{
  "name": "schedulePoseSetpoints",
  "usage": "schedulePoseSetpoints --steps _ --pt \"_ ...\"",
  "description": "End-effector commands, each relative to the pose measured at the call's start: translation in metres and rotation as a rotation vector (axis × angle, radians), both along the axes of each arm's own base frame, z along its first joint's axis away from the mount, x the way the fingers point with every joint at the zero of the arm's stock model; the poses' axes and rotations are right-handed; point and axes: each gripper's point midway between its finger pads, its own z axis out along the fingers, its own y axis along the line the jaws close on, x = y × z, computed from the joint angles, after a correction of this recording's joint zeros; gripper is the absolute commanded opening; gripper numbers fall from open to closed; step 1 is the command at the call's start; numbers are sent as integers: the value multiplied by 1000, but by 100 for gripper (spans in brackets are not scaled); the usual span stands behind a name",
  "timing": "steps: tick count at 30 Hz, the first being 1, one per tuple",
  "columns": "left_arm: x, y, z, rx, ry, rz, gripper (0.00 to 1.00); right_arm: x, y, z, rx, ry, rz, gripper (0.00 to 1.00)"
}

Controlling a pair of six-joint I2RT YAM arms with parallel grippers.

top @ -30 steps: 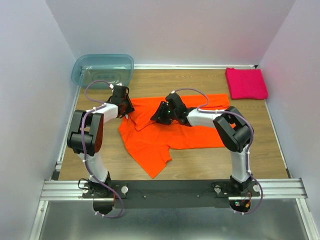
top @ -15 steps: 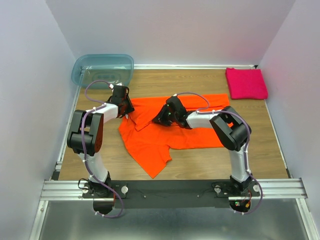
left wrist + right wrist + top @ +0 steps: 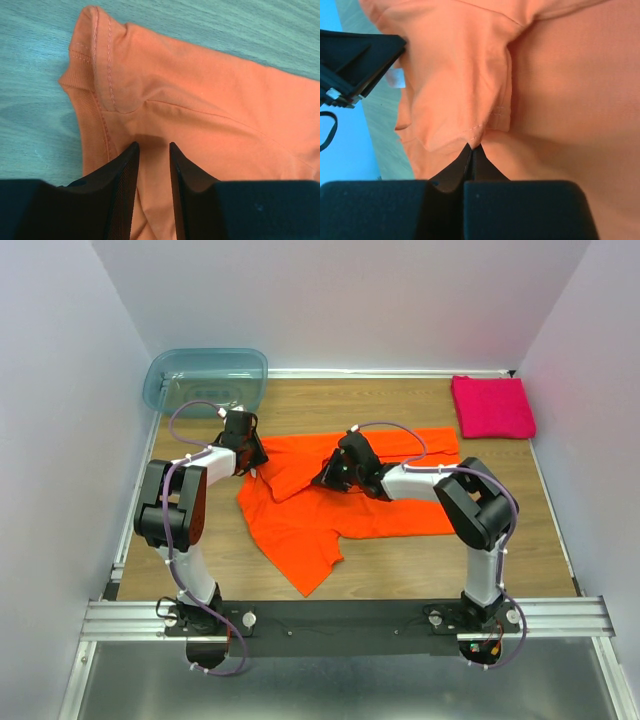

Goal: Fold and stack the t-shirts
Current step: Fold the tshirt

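Note:
The orange t-shirt [image 3: 300,515] lies spread and rumpled across the middle of the wooden table [image 3: 400,560]. My left gripper [image 3: 256,462] is at its far left corner, by the collar seam. Its jaws stand apart with the orange cloth [image 3: 150,100] lying beneath them, so it [image 3: 153,146] is not shut on the shirt. My right gripper [image 3: 322,480] is just to the right, over the shirt's upper middle. There it [image 3: 471,148] is shut, pinching the tip of a stitched hem flap [image 3: 465,90]. The magenta-pink t-shirt [image 3: 492,406] rests folded square at the far right.
A translucent blue-green tub [image 3: 205,378] stands at the far left corner, just behind the left gripper. White walls close in the table on three sides. The metal rail [image 3: 340,618] with both arm bases runs along the near edge.
The right gripper's jaws have closed onto the hem flap of the orange t-shirt, and its wrist has shifted slightly right. The left gripper has not moved.

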Motion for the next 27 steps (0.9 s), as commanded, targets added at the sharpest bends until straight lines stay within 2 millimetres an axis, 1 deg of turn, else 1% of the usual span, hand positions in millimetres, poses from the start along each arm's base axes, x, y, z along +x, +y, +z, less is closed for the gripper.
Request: schedulePoseSetpoints --steps 1,5,8,10,11,12,13,14,16,17,19,20,21,22,23,24,25,26,27 --pt "4 3 -4 12 2 0 38 -3 -10 -5 -73 -22 15 1" --pt "5 3 -3 13 2 1 39 -5 -9 -17 -91 0 32 1" --pt "5 4 -4 20 2 5 39 -4 -14 -19 -104 4 28 1" --pt "6 5 -3 21 1 7 39 -1 -16 -17 -114 -7 27 1" --pt "5 5 -3 21 2 7 39 -1 -16 -14 -122 -23 43 14" --pt "6 6 -2 23 0 9 39 -1 -13 -12 -121 -33 63 21" --pt "7 6 -2 25 -1 9 39 1 -6 -2 -100 -49 96 27" --pt "6 6 -1 25 -3 9 40 0 -6 0 -117 -57 120 35" --pt "9 7 7 26 -17 12 43 3 -4 14 -117 -88 139 42" --pt "10 6 16 25 -37 11 47 5 -5 25 -135 -120 154 46" --pt "11 7 28 26 -62 19 54 8 -6 36 -142 -151 177 50" --pt "11 8 34 25 -73 20 57 14 -5 45 -133 -177 191 50" --pt "10 7 46 18 -95 18 59 16 -3 50 -117 -182 204 51" --pt "7 5 50 18 -94 13 60 12 1 50 -89 -166 242 51" --pt "4 5 55 15 -99 14 60 17 0 50 -79 -163 248 50" --pt "2 3 70 12 -130 11 60 20 4 55 -62 -168 260 48" --pt "-5 -1 71 13 -121 2 60 21 7 50 -53 -156 278 47" --pt "-9 -4 75 13 -129 -6 58 23 7 51 -45 -154 284 45" --pt "-18 -12 83 10 -141 -29 53 25 10 51 -26 -143 292 43"
